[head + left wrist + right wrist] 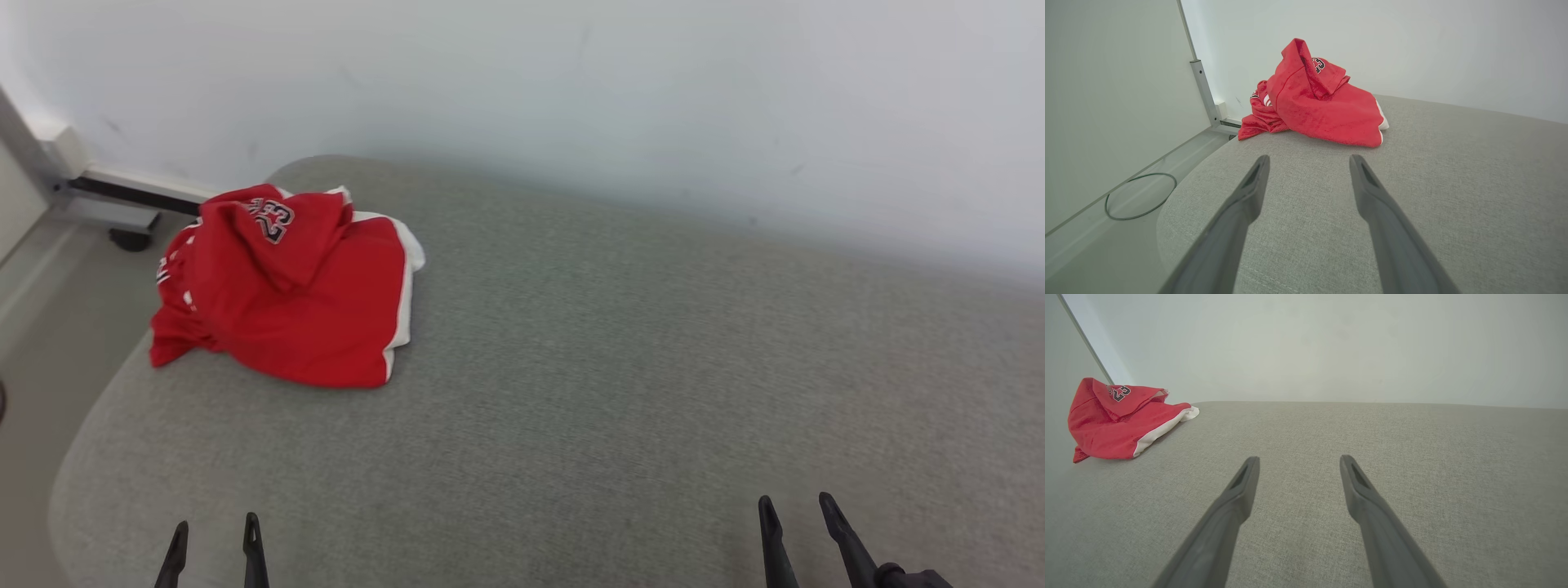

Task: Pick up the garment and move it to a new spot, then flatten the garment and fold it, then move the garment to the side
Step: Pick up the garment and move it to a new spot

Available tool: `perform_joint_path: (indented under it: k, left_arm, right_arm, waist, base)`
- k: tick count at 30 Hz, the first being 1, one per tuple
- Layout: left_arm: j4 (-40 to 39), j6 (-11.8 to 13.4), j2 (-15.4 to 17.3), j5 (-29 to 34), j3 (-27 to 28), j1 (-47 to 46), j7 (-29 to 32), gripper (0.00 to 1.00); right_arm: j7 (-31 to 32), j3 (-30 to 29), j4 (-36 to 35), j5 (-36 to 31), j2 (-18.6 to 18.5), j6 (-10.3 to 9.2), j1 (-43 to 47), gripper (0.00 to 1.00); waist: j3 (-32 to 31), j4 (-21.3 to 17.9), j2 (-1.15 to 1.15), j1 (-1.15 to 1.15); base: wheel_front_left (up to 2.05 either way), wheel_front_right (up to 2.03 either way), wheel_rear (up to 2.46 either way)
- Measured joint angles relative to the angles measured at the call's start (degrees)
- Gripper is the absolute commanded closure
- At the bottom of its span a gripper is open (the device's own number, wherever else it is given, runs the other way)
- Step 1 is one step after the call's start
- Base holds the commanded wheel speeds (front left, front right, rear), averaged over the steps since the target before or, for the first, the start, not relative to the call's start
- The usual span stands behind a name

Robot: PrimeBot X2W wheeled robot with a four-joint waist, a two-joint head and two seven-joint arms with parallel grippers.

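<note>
**Pale wall, grey tabletop, and a garment lying too near the edge**

Behind everything we see a plain pale wall [653, 98], and below it the wide grey fabric tabletop [612, 392], bare across most of its span. The red garment [286, 294] with white trim lies crumpled at the far left corner. Its left folds reach the rounded rim, with the floor [33, 327] just beyond.

Our left claw [216, 523] and right claw [796, 498] hover at the near side, both spread wide and holding nothing. The left is lined up with the heap, while the right is well apart from it.

We judge the main risk to be the edge. A nudge leftward during the approach could tip the cloth over the rim. The heap is also layered, so a shallow pinch may catch one fold and leave the rest dragging. Fingertips coming in too low may snag the tabletop's weave. A thin cable [1145, 174] loops on the floor, where fallen cloth could tangle.
</note>
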Motion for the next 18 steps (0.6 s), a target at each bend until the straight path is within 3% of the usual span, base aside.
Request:
perform_joint_path:
  k: [11,18]
  left_arm:
    - [0.4,0.1,0.0,-0.5,1.1,0.4,0.0,0.00]
    - [0.4,0.7,0.0,-1.1,1.4,0.6,0.0,0.00]
  right_arm:
    - [0.0,0.7,0.2,0.4,0.0,0.00,0.2,0.00]
    - [0.0,1.2,0.3,0.3,0.0,0.00,0.2,0.00]
  waist:
    - [-0.7,6.9,0.00,0.00]
    - [-1.2,8.7,0.00,0.00]
  base:
    - [0.00,0.00,0.00]
    - [0.00,0.00,0.00]
